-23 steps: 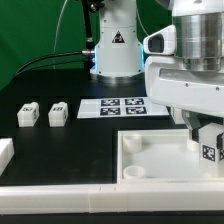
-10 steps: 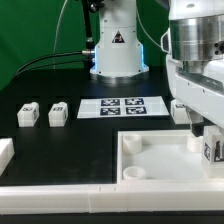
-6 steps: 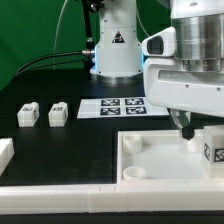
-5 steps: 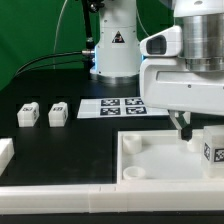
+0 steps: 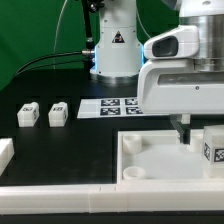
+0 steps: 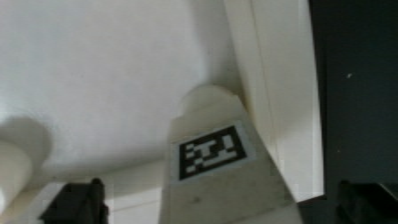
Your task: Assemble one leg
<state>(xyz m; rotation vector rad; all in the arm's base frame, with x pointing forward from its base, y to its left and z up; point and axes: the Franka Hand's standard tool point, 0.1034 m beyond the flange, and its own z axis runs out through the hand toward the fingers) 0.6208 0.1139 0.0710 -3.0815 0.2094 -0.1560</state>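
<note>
One leg (image 5: pixel 211 148) stands in the near corner of the big white panel (image 5: pixel 150 160), on the exterior view's right, tag facing the camera. It looks upright and seated in or on the corner recess. Whether it is fully screwed home, can't tell.

The tool (image 5: pixel 184 128) hangs just above and beside that leg, toward the exterior view's left of it. Only one dark finger (image 5: pixel 184 129) shows below the wrist housing. In the wrist view two dark fingertips (image 6: pixel 75 203) sit at either side of the leg (image 6: pixel 226 160) with visible gaps, so the tool reads as released, not gripping anything.

Two more legs (image 5: pixel 28 114) and (image 5: pixel 57 113) lie side by side near the bench's (image 5: pixel 60 140) edge on the exterior view's left, well apart from the panel, untouched. A fourth leg is not seen. The marker board (image 5: pixel 119 106) lies flat between those legs and the arm base. A white block (image 5: pixel 5 152) sits at the edge on the exterior view's left, near the white rail (image 5: pixel 60 198) along the near edge.

Progress judgement: the leg is placed at its corner and let go, so the insertion part looks done or nearly done. What may remain: confirm seating or tightening, then clear the arm. Risk: finger is close to the leg, could nudge it.
</note>
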